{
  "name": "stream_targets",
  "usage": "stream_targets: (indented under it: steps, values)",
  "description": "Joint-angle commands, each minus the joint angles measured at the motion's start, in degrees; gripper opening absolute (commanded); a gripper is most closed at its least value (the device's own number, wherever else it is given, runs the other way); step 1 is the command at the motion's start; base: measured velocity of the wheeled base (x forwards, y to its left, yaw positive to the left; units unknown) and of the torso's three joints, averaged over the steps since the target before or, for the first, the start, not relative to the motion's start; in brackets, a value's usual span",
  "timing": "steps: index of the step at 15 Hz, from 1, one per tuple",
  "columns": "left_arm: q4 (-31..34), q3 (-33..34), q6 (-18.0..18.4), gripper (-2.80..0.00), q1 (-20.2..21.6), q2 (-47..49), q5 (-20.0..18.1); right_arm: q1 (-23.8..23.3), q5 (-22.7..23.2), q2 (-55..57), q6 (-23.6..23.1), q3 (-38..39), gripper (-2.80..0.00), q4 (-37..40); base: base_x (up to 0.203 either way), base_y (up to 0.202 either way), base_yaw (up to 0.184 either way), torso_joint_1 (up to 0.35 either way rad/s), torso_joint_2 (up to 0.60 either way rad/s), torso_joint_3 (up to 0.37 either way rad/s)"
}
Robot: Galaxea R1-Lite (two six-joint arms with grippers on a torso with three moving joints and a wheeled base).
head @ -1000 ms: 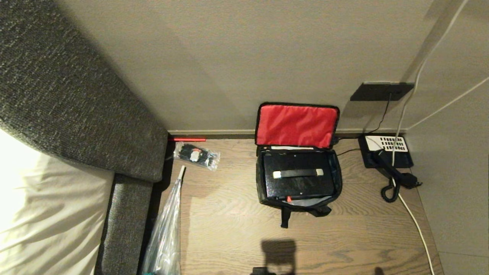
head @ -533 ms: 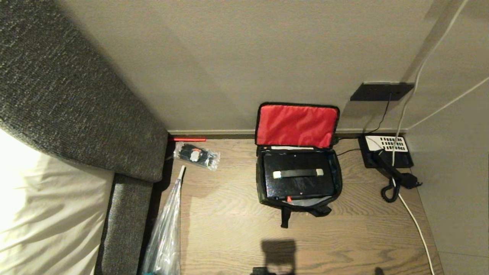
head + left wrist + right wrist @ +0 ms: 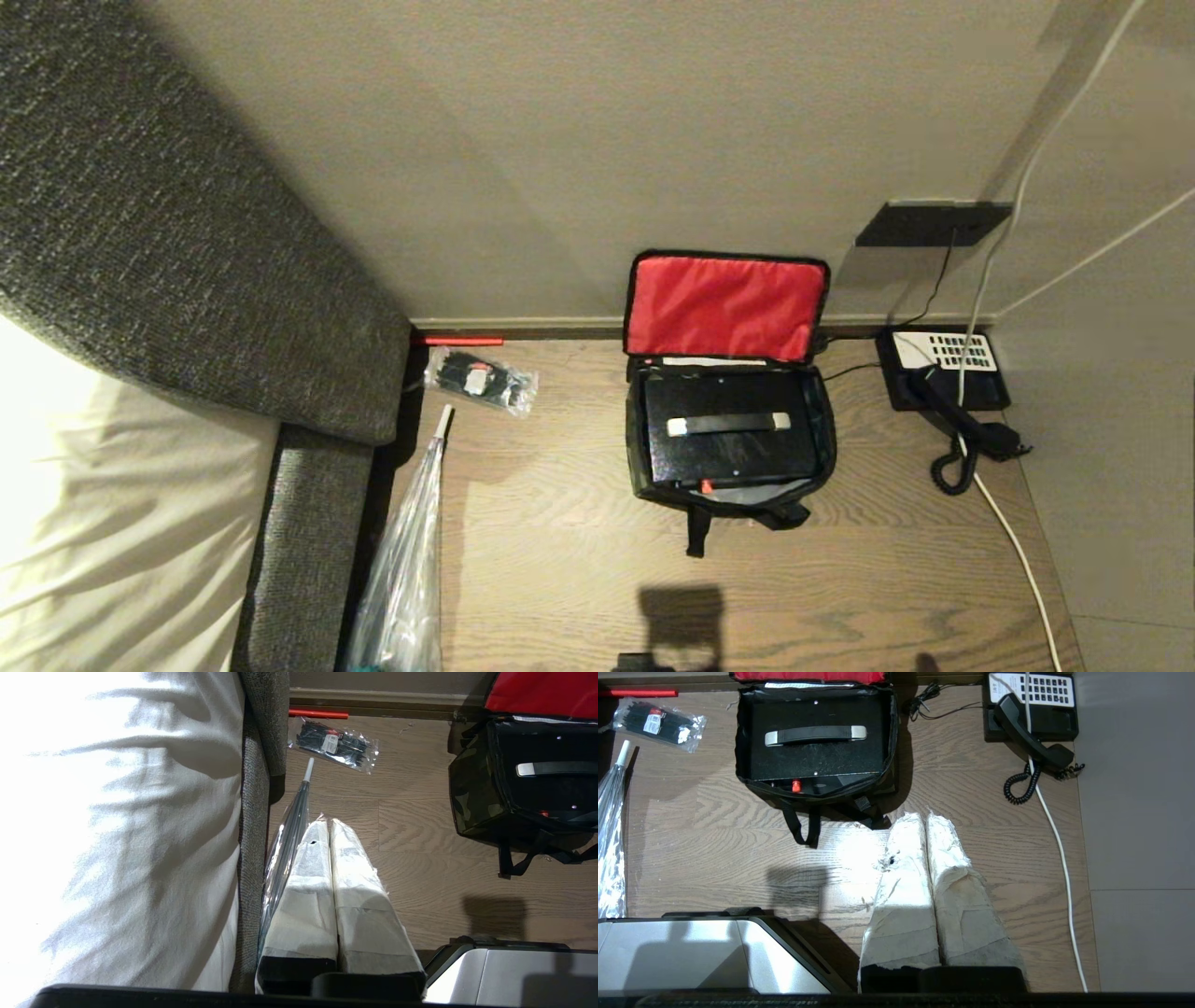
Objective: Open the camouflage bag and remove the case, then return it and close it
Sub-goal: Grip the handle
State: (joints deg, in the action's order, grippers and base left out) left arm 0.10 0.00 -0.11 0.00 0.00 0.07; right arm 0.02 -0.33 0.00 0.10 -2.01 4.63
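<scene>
Taking the camouflage bag (image 3: 730, 439) as my reference, I work across from the far left: a grey upholstered bed frame (image 3: 177, 233) with white bedding (image 3: 112, 523) fills that side, well apart from the bag. Closer in, a folded clear umbrella (image 3: 406, 569) lies on the wood floor (image 3: 560, 523) along the bed frame, and a small clear packet of black items (image 3: 479, 380) sits left of the bag near the wall, with a red stick (image 3: 457, 342) just behind it at the skirting. My left gripper (image 3: 329, 828) hangs over the floor left of the bag, beside the umbrella, its wrapped fingers (image 3: 308, 877) pressed together on nothing. The bag stands open against the wall, red-lined lid (image 3: 724, 305) flipped up and back, and the case (image 3: 730, 431) lies inside it, handle up. My right gripper (image 3: 926, 821) hovers just in front of the bag, fingers together and empty. Right of the bag sits a black telephone (image 3: 945, 378), with a white cable (image 3: 1013, 551) trailing over the floor.
</scene>
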Motion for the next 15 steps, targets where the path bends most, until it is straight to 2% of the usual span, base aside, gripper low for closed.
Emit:
stream_targets:
  steps: [1, 15]
  values:
    - [-0.01, 0.0, -0.06, -2.8, 0.0, 0.0, 0.01, 0.06, 0.05, 0.09, -0.01, -0.01, -2.8, 0.03, 0.0, 0.0, 0.0, 0.0, 0.0, 0.0]
    - [-0.01, 0.0, -0.07, -2.8, 0.0, 0.0, 0.01, 0.06, -0.01, 0.09, -0.01, -0.01, -2.8, 0.03, 0.0, 0.0, 0.0, 0.0, 0.0, 0.0]
